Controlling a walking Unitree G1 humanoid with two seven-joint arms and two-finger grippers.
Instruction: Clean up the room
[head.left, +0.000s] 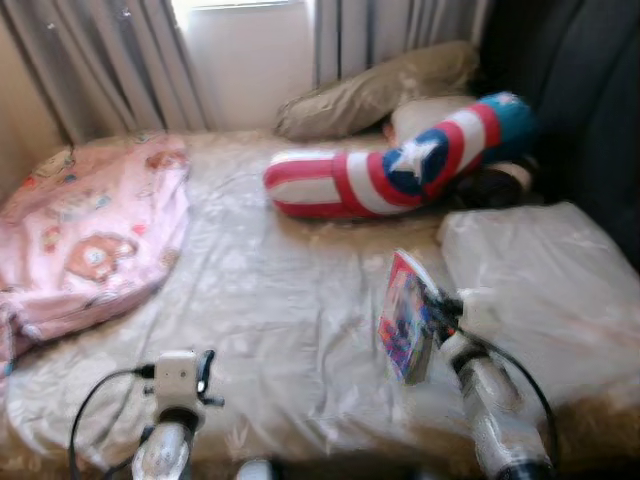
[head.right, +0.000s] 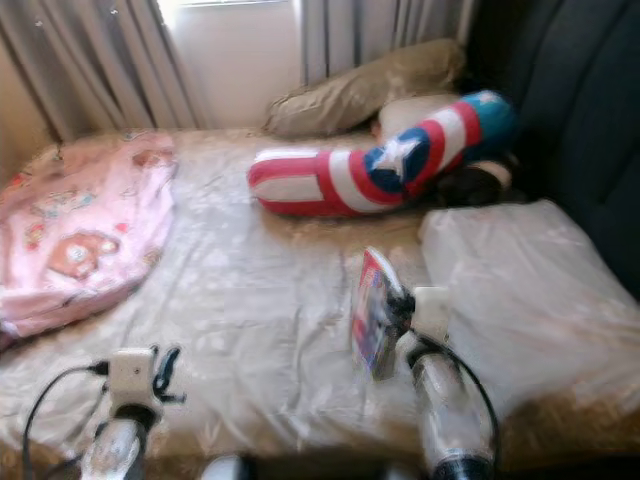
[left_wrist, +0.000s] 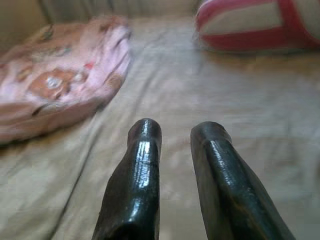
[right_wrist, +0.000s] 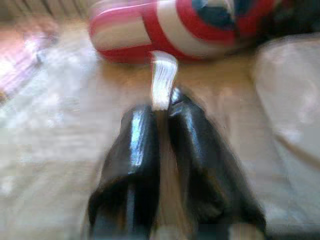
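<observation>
One book (head.left: 405, 318) pinched upright in the right claw (head.left: 428, 322), lower right of frame, long axis vertical above the bed (head.left: 290, 300) (already in hand, nothing to reach for). Left claw (left_wrist: 175, 137) lower left, narrowly parted, empty, well apart from it.

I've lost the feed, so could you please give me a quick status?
Right gripper shut on thin colourful book, held above beige bedsheet. Left gripper open, empty. Nothing in the way.
</observation>
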